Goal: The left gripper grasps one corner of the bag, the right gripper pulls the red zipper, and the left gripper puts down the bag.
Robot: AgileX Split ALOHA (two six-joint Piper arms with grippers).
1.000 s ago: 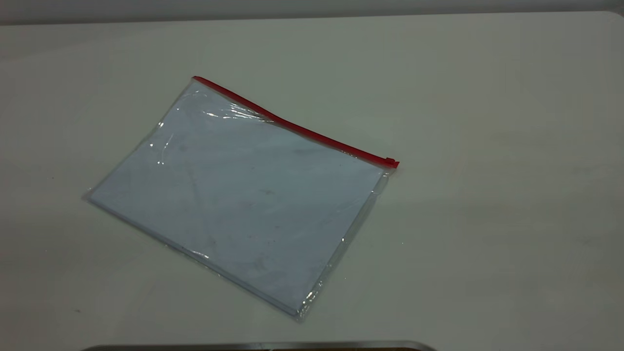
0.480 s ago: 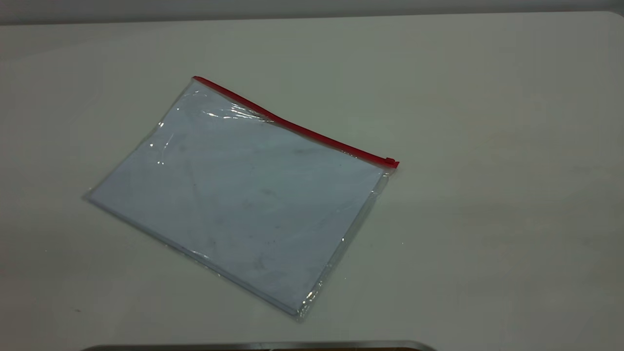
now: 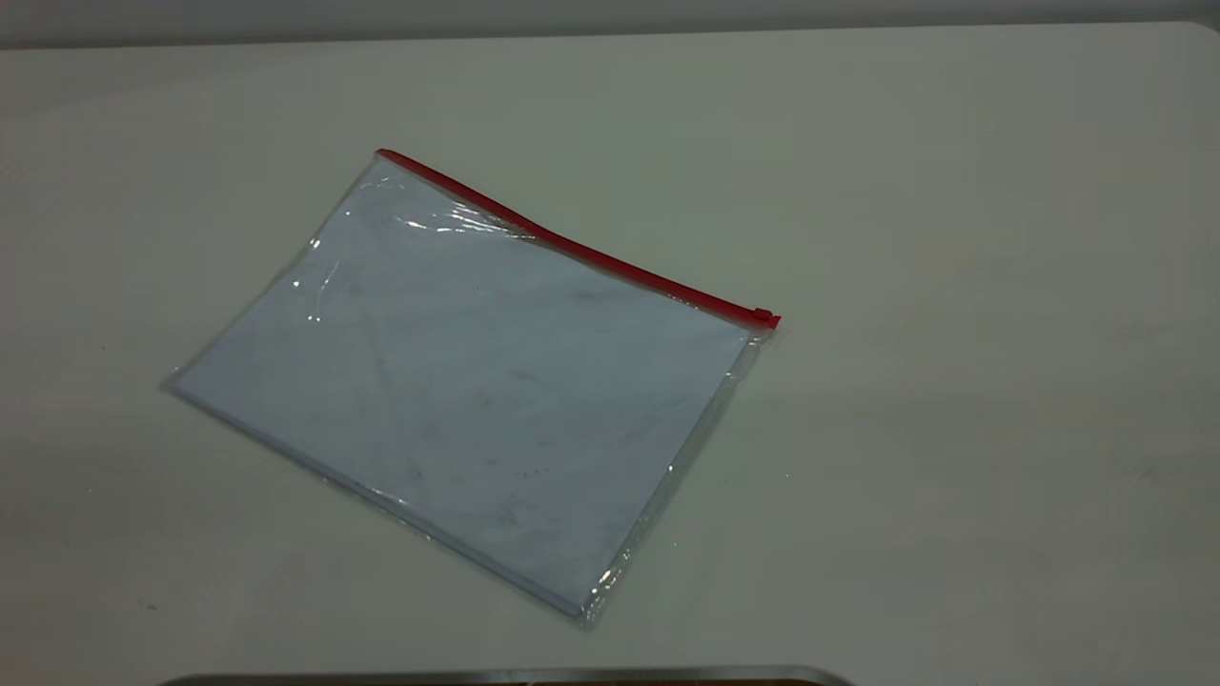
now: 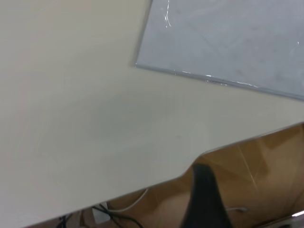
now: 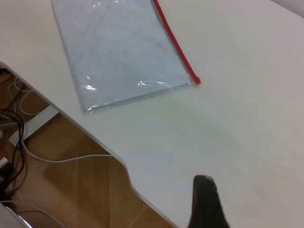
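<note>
The bag (image 3: 477,381), a clear flat pouch with pale sheets inside, lies flat on the white table. Its red zipper (image 3: 591,255) runs along the far long edge, with the slider tab (image 3: 764,317) at the right end. The red-edged corner (image 3: 381,155) at the left end lies untouched. Neither gripper shows in the exterior view. The left gripper (image 4: 203,199) shows only as a black tip past the table's edge, far from the bag (image 4: 228,38). The right gripper (image 5: 205,202) shows as a black tip over the table, apart from the bag (image 5: 118,52) and zipper (image 5: 175,45).
A grey metal edge (image 3: 505,675) lies along the near side of the table. Beyond the table's curved edge (image 5: 123,166) are a wooden floor and loose cables (image 5: 14,123). Bare table surface surrounds the bag on all sides.
</note>
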